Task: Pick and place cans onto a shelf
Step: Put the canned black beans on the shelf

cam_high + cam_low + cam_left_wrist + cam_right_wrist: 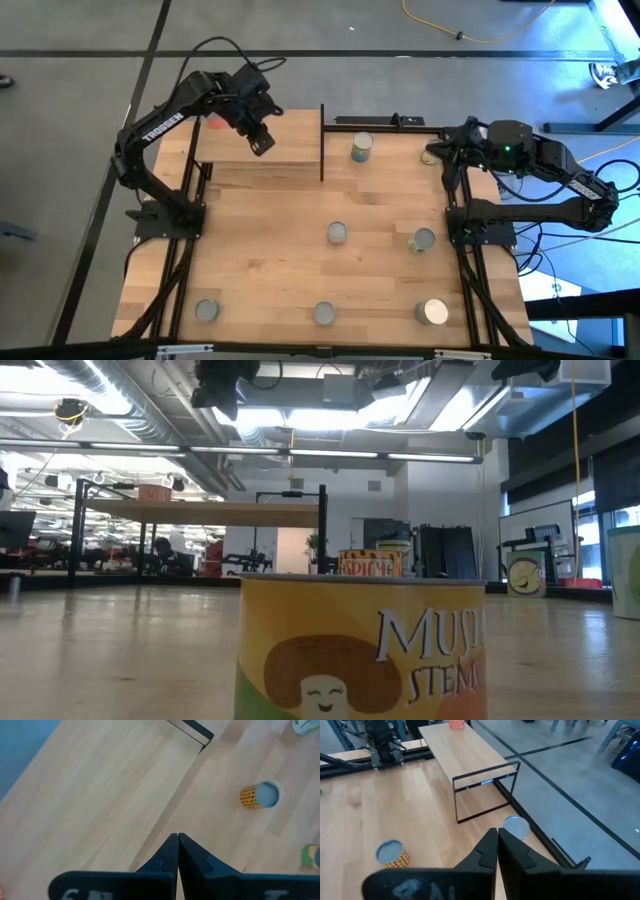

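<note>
One pink can [213, 122] sits on the shelf [290, 145]; left gripper [262, 143], above it with jaws closed and empty, should next fetch another can [361, 147].

- Ceiling strip lights [330, 455] glare bright behind the shelf [200, 512].
- Mushroom can [362, 648] looms close, soft-focused.
- Blue cast falls beside the tabletop [280, 250].

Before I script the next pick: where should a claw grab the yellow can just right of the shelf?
Grip the yellow can around its curved side wall, descending from above with fingers straddling it. It stands upright, its round silvery top facing up, clear of the shelf upright and other cans. The right claw, shut to the right of the can, looks nearest.
</note>
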